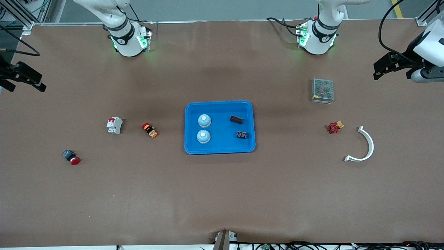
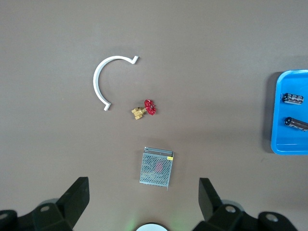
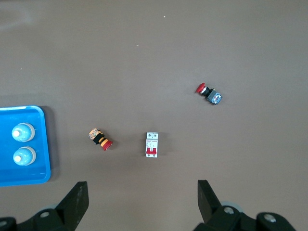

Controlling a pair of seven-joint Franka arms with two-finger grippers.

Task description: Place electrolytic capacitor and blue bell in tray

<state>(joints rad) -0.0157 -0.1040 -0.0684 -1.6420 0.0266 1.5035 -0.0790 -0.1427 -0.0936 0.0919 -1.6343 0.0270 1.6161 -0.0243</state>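
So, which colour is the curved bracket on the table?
White; the curved bracket shows best in the left wrist view.

this was a robotics lab or electronics workshop: my two arm bases were bolted along one edge of a wide brown-covered table, cables trailed off it, and around the blue tray lay a circuit breaker, a mesh-cased power supply and a red-handled valve.

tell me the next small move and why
Probably none beyond waiting: both bells and both capacitors already lie in the tray. The left gripper and right gripper hang open, high over the table ends, holding nothing.
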